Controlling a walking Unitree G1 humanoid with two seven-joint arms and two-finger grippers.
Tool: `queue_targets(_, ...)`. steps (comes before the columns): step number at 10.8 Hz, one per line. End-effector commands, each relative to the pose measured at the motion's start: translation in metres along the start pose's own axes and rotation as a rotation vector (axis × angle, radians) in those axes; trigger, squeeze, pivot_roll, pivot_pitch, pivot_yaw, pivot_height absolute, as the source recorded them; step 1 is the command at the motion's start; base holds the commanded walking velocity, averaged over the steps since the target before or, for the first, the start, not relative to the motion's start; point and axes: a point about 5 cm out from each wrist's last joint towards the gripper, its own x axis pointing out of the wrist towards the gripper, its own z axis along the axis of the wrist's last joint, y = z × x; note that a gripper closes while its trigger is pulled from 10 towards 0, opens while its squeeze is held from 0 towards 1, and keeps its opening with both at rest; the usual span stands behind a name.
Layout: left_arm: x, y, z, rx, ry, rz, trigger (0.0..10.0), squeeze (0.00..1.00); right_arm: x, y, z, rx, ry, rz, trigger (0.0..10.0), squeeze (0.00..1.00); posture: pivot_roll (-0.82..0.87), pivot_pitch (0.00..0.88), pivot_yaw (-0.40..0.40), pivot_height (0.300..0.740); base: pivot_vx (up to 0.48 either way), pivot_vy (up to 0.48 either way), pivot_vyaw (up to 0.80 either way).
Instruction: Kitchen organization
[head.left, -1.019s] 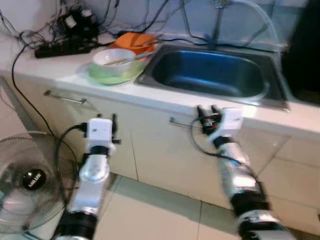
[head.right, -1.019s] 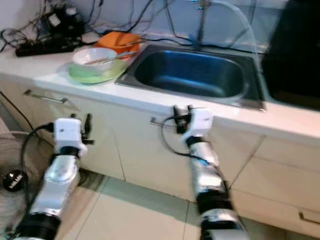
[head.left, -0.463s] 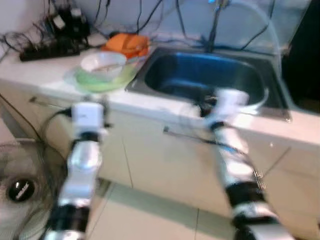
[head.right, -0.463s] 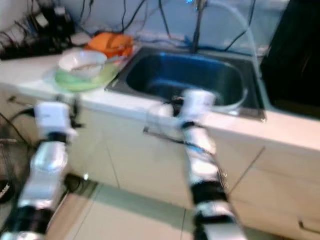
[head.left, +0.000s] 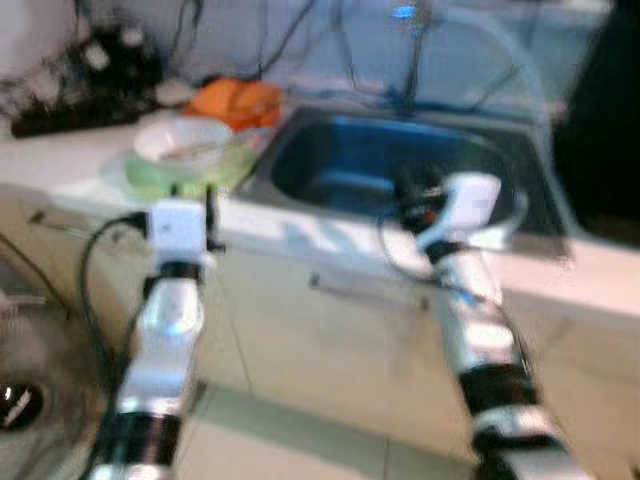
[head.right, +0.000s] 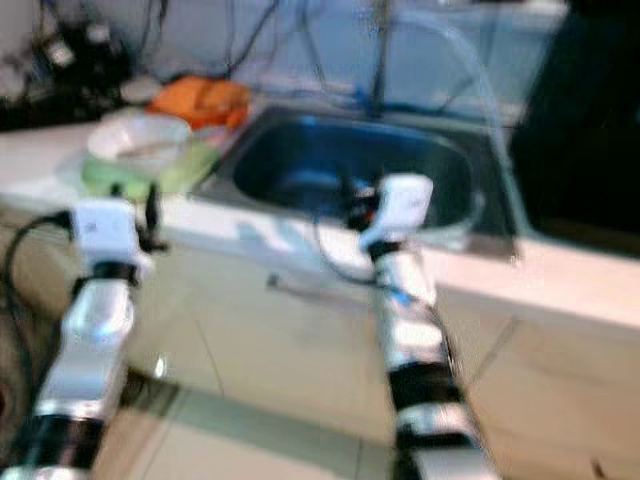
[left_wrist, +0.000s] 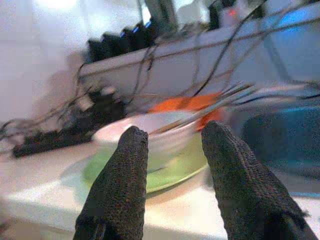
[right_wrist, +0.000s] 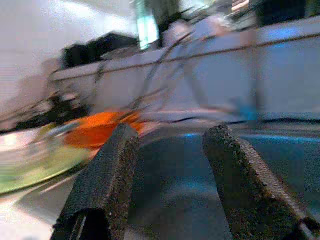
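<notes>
Barely begun: white bowl (head.left: 182, 141) with chopsticks (left_wrist: 210, 106) untouched on green plate (head.left: 190, 172) beside sink (head.left: 400, 170), left gripper (left_wrist: 175, 165) and right gripper (right_wrist: 167, 165) both spread, empty.

Our head views are blurred; beyond the left gripper (left_wrist: 172, 150) we cannot tell what fills the bowl (left_wrist: 145, 137). The sink (right_wrist: 210, 170) past the right gripper (right_wrist: 167, 150) smears.

Pale cabinets (head.left: 330, 330) w/ tiled floor (head.left: 290, 440) below.
</notes>
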Motion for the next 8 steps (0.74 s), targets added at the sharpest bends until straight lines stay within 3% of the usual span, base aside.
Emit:
queue_targets(1, 0.0009, -0.0030, 0.0021, -0.001, -0.001, -0.006, 10.0, 0.00, 0.0000, -0.0074, 0.0031, -0.009, -0.001, -0.017, 10.0, 0.00, 0.15, 0.036, 0.016, 0.740, 0.368, 0.000, 0.00)
queue_targets(6, 0.0005, -0.0036, 0.0032, -0.004, 0.003, -0.008, 10.0, 0.00, -0.0006, -0.0048, 0.0034, -0.032, 0.004, -0.002, 10.0, 0.00, 0.15, 0.037, 0.016, 0.740, 0.368, 0.000, 0.00)
queue_targets(8, -0.0001, -0.0051, 0.0045, -0.026, -0.002, -0.015, 10.0, 0.00, -0.0014, -0.0064, 0.0012, -0.018, 0.016, -0.012, 10.0, 0.00, 0.15, 0.038, 0.017, 0.740, 0.291, 0.381, 0.00)
